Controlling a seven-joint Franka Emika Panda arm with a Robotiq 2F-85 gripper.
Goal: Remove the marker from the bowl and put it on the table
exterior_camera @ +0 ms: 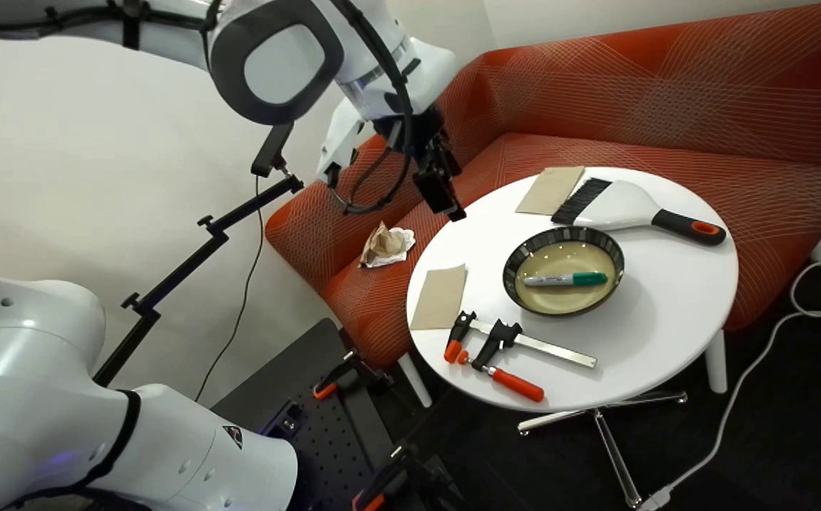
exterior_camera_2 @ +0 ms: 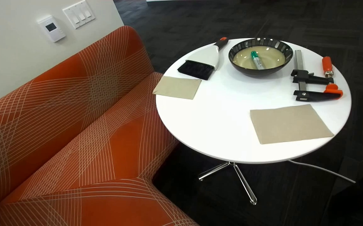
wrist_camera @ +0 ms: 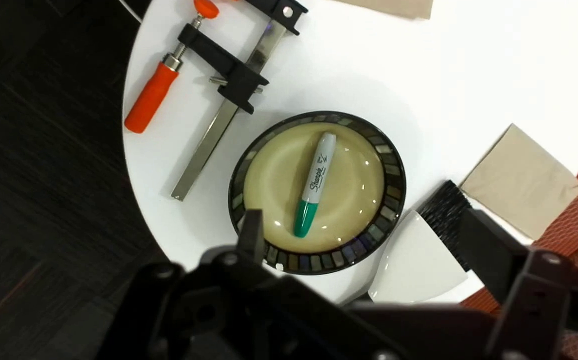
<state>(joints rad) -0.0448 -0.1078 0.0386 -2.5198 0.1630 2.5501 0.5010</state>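
Orange-handled clamp and white brush either side of the bowl, fingers wide apart

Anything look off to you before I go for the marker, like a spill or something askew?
What looks like crumpled paper lies on the orange-red sofa in an exterior view, odd because it resembles stray litter. No spill shows on the table; the bowl sits upright, the marker inside.
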